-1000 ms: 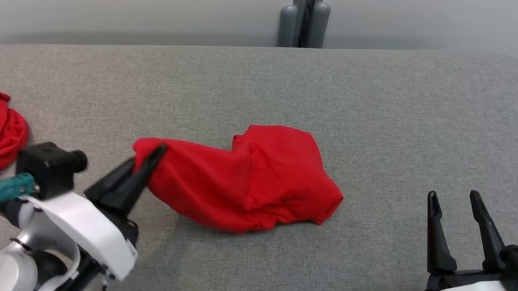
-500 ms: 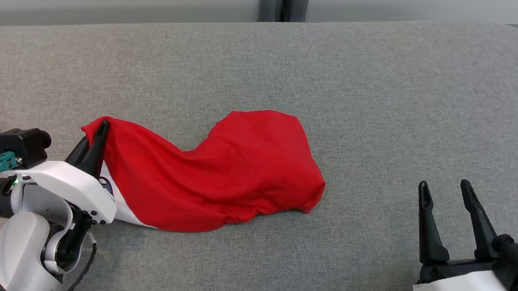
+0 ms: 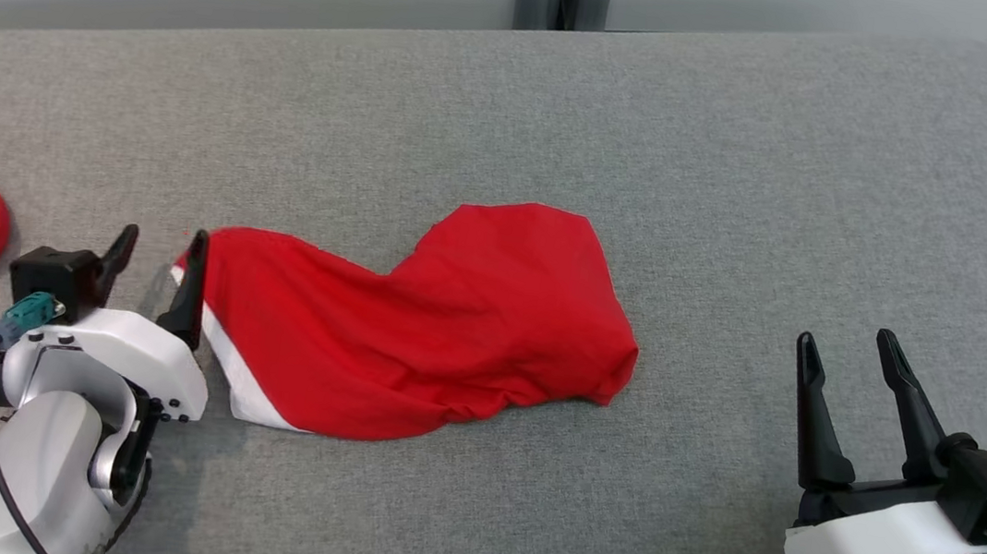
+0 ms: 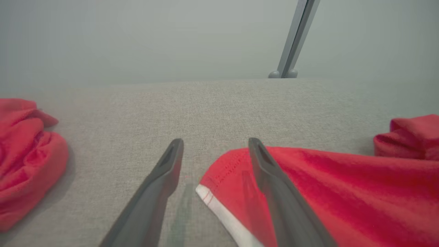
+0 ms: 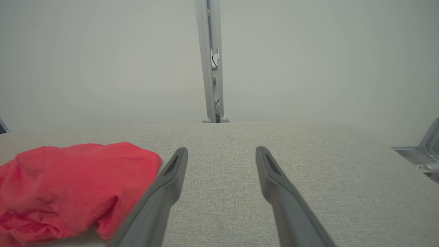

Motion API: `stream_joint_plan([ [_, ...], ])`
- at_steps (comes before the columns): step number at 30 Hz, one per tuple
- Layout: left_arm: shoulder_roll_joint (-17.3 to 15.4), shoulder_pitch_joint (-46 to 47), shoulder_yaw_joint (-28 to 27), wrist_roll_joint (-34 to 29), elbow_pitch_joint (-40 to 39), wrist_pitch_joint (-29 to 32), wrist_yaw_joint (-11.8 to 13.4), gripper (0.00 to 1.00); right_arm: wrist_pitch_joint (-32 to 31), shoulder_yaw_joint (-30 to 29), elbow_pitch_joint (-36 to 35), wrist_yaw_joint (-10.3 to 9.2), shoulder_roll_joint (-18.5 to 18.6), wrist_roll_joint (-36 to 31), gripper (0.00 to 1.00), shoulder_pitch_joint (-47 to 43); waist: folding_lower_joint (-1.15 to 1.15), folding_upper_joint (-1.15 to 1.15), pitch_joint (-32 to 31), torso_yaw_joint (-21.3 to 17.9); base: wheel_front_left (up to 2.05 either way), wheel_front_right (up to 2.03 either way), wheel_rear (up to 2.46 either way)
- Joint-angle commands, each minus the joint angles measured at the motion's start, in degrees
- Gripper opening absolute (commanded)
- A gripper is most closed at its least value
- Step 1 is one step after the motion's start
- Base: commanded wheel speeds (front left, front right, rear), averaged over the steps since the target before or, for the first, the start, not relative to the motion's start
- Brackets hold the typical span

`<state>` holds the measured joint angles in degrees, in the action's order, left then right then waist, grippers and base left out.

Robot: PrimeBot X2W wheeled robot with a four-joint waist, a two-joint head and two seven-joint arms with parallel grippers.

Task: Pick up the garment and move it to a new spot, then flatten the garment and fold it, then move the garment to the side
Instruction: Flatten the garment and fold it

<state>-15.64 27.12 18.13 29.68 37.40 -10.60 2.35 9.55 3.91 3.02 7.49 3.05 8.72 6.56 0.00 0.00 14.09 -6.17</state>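
Grey fabric surface (image 3: 743, 203) holds a red garment (image 3: 450, 328) mid-frame. Soft and light, it is probably best pinched at its white hem (image 3: 232, 368). Left gripper (image 3: 163, 244) and right gripper (image 3: 847, 354) gape, empty.

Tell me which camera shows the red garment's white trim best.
Left wrist view: the white trim is close up, stitching visible. Head view shows it as a thin band; right wrist view shows the garment's bunched red end instead.

The light is soft, even and bright. Faint shadows lie under the red cloth (image 3: 450, 328) and beside the left arm (image 3: 36, 457). The fingers (image 4: 154, 202) look fuzzy up close.
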Motion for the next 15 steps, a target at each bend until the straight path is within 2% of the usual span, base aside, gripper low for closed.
stream_joint_plan([
  [1, -0.59, 0.50, -0.41, -0.54, -0.17, -1.09, 0.95, 1.00, 0.47, -0.40, 0.29, 0.01, 0.46, 0.20, 1.00, 0.67, 0.00, 0.00, -0.41, 0.55, 0.00, 0.00, 0.00],
  [7, -0.93, -2.78, -2.89, -0.28, -6.05, -3.78, 2.53, 1.00, 1.16, -0.82, 0.30, 0.01, 0.49, -0.31, 1.00, 0.48, 0.00, 0.00, -1.99, 1.99, 0.00, 0.00, 0.00],
  [15, -1.07, -12.40, -5.86, -3.18, -24.26, -4.48, 6.08, 1.00, 1.31, -0.49, 0.50, 0.01, 0.40, -0.93, 1.00, -0.36, 0.00, 0.00, -4.31, 3.25, 0.00, 0.00, 0.00],
])
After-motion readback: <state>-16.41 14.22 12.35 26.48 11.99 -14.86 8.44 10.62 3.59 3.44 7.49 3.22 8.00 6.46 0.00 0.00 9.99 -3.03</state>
